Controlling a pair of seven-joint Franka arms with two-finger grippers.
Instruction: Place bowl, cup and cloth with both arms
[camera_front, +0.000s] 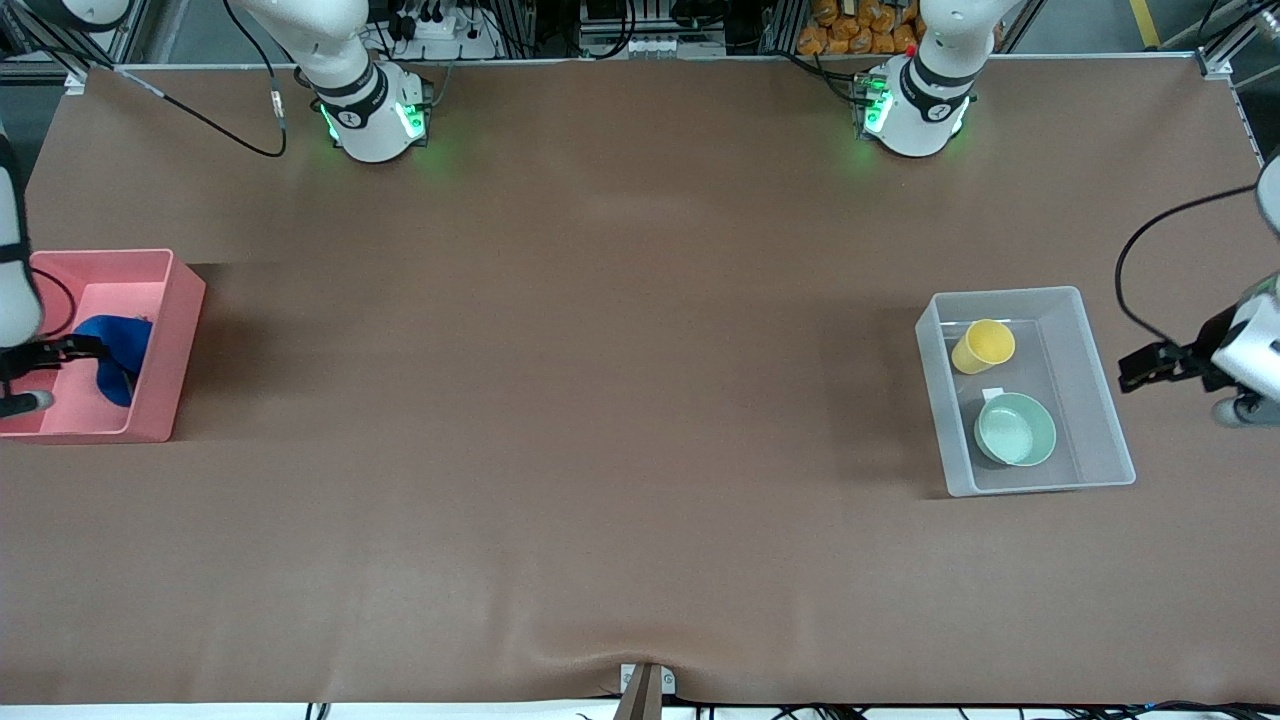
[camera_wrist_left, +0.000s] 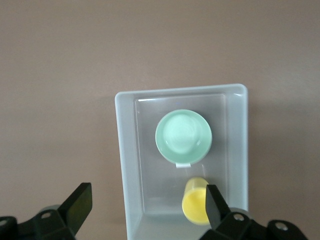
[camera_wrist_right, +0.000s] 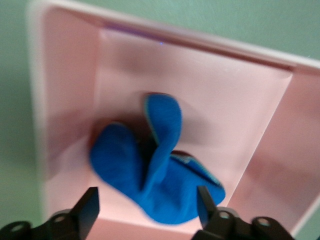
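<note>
Counter (camera_front: 620, 420): brown mat surface, both arm bases w/ green lights along the edge farthest from the front cam.

Item 1 – clear bin (camera_front: 1105, 420): translucent rectangular tub, toward the left arm's end of the counter. Holds items 2 and 3.

Item 2 – bowl (camera_front: 1015, 429): pale mint green, round, shallow, upright, inside the clear bin, in the part nearer the front cam. Small white tag at its rim on the cup side.

Item 3 – cup (camera_front: 984, 346): yellow, no handle, inside the same bin, farther from the front cam than the bowl. Standing upright, mouth showing. Just beside the bowl, not touching as far as can be seen.

Item 4 – pink bin (camera_front: 170, 350): opaque rectangular tub at the right arm's end of the counter. Holds item 5.

Item 5 – cloth (camera_front: 118, 350): bright blue, thin grey trim, bunched in a loose heap on the pink bin's floor, one fold standing up.

Left hand (camera_front: 1128, 372): up in the air, over the counter just off the clear bin's outer side, toward the left arm's end. Fingers (camera_wrist_left: 77, 205) spread wide, nothing between them.

Right hand (camera_front: 45, 372): over the pink bin, beside the cloth. Fingers (camera_wrist_right: 89, 209) wide apart, cloth lying free below, not gripped.
</note>
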